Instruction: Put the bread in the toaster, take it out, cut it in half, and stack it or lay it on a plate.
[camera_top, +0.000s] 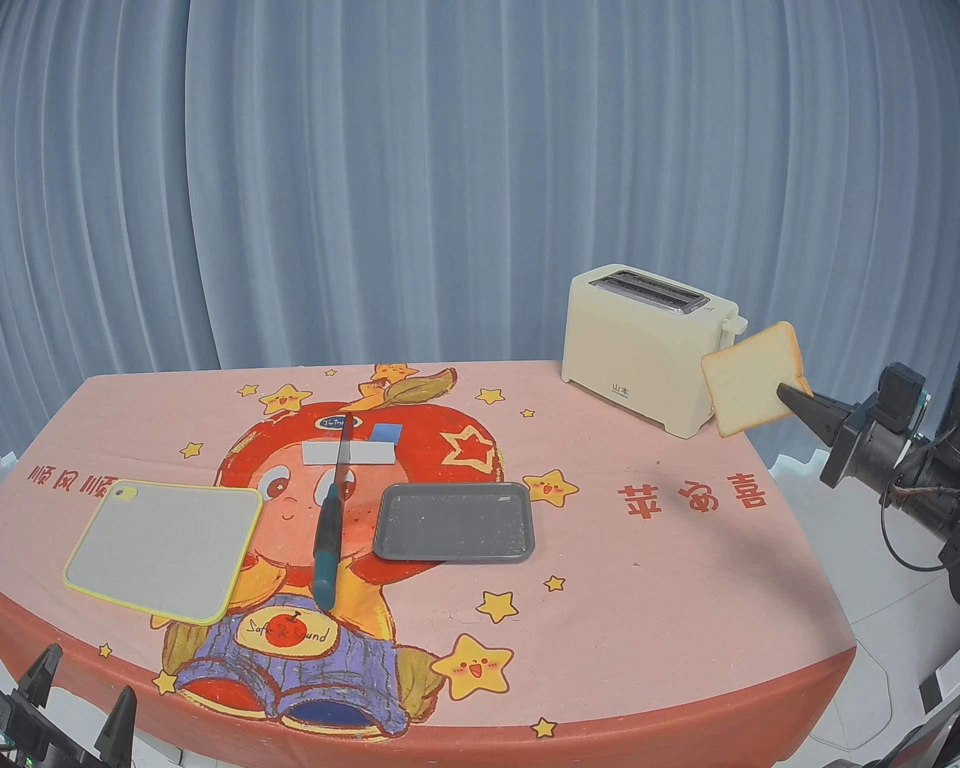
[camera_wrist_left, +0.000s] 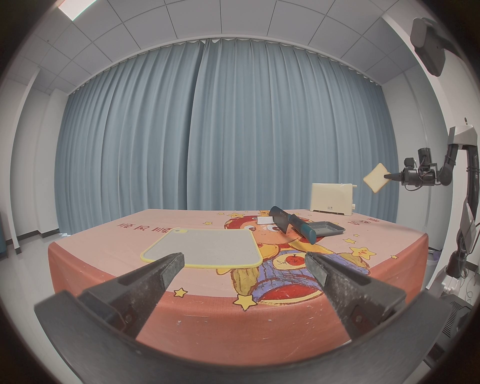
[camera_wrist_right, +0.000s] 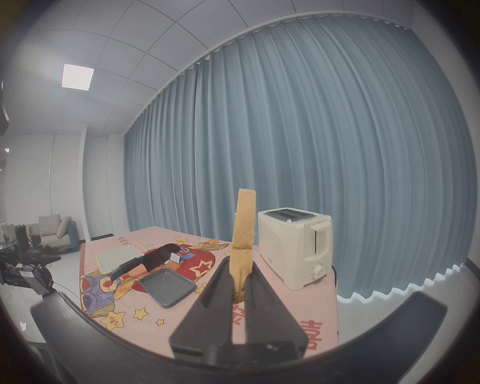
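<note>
Off the table's right edge, at about 3 o'clock from the toaster (camera_top: 645, 345), my right gripper (camera_top: 785, 392) holds the slice of bread (camera_top: 752, 378) in the air. Its fingers are pressed onto one lower corner of the slice, which stands on edge and tilts a little. From the right wrist camera I see the bread (camera_wrist_right: 245, 220) rising straight up out of the pinch of the right gripper (camera_wrist_right: 240, 267). The toaster (camera_wrist_right: 295, 247) sits just beyond it and apart from it, slots facing up and lever side toward me.

The cream toaster stands at roughly 2 o'clock on the table, near the far right edge of the cartoon tablecloth (camera_top: 650, 600). A grey tray (camera_top: 455, 520) lies flat near the middle. At its 9 o'clock is the knife (camera_top: 330, 530), teal handle toward the near edge and blade running away toward 12 o'clock, its far end resting on a small white block (camera_top: 350, 452). Farther out at 9 o'clock, past the knife, a yellow-rimmed cutting board (camera_top: 165, 548) lies flat.

My left gripper (camera_top: 88, 672) hangs low at 7 o'clock, off the near edge of the table. Through the left wrist camera the left gripper (camera_wrist_left: 243, 257) has its fingers (camera_wrist_left: 150, 280) spread wide with nothing between them, pointing across the table toward the cutting board (camera_wrist_left: 205, 247).

A blue curtain (camera_top: 450, 170) hangs behind the table.
</note>
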